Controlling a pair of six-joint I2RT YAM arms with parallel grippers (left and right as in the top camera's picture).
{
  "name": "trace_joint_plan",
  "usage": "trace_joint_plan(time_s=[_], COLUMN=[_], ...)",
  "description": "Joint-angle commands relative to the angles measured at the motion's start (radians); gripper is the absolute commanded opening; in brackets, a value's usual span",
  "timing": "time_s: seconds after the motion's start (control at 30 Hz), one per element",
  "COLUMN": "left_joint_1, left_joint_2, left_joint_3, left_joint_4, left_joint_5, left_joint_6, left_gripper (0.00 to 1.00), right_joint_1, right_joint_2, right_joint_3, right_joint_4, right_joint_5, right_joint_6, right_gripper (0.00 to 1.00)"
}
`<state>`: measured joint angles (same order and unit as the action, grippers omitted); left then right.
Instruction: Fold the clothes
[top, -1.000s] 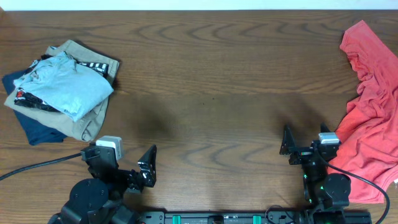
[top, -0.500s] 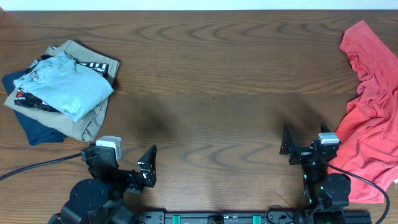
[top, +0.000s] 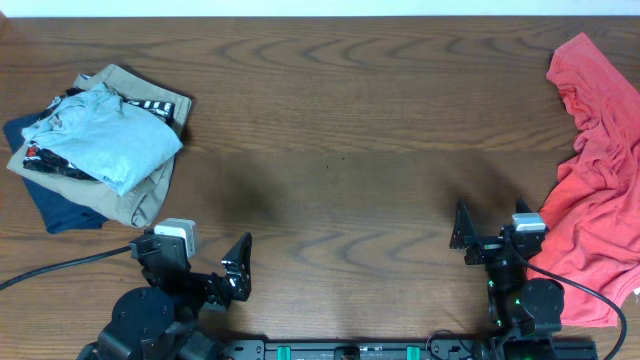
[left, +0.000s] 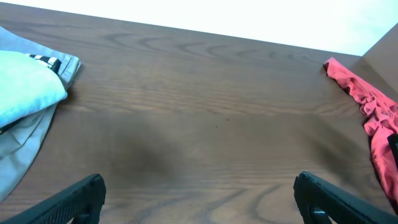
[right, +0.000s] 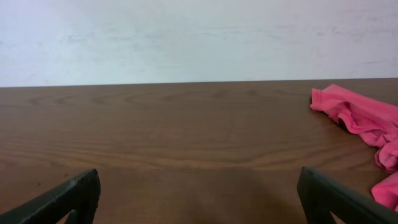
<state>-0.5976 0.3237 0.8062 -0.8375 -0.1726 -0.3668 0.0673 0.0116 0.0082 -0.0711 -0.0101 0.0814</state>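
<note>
The surface (top: 330, 120) is a dark brown wooden top with a bold, wavy grain that shows plainly across its middle. Beyond its far edge stands a plain pale wall (right: 199, 37). The right wrist view shows it as a broad off-white band, and the overhead view as only a thin strip.

A pile of clothes (top: 95, 150) sits by the left edge, toward the far-left corner. A light blue shirt (top: 110, 140) lies on top, a tan garment (top: 140, 200) is under it, and a navy garment (top: 55, 205) at the bottom sticks out toward the near edge. A scrap of black-and-white fabric peeks out on the far side of the pile.

A red garment (top: 595, 180) lies crumpled and unfolded along the right edge. It runs from the far-right corner down toward the near-right corner and partly leaves the overhead picture. Its lower part lies just beside the right arm.

Both arms sit at the near edge, well apart from each other. The left pincer (left: 199, 199) is spread wide, with its two dark fingers at the lower corners of its own view and only wood between them. The right pincer (right: 199, 199) is spread just as wide and grips nothing. A black cable (top: 60, 268) runs from the left edge to the left arm's wrist camera.
</note>
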Motion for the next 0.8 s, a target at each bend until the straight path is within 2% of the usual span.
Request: trace_joint_plan(time_s=[0.0, 0.33, 0.5, 0.77], left_joint_1=[-0.004, 0.012, 0.174, 0.422], left_joint_2=[-0.003, -0.005, -0.005, -0.088], left_joint_3=[-0.006, -0.006, -0.014, -0.163], left_joint_4=[0.002, -0.008, -0.082, -0.064], left_joint_5=[-0.019, -0.02, -0.008, 0.016], left_joint_6=[-0.005, 0.007, 0.006, 0.006], left_gripper=[0.98, 0.98, 0.98, 0.98], right_joint_1=[-0.006, -0.006, -0.006, -0.006], right_joint_2=[-0.006, -0.006, -0.006, -0.006], right_joint_3=[-0.003, -0.003, -0.003, -0.003], right_joint_4=[-0.003, -0.003, -0.003, -0.003], right_joint_5=[0.006, 0.006, 0.006, 0.006], right_joint_6=[-0.015, -0.015, -0.015, -0.015], right_gripper=[0.99, 0.99, 0.99, 0.99])
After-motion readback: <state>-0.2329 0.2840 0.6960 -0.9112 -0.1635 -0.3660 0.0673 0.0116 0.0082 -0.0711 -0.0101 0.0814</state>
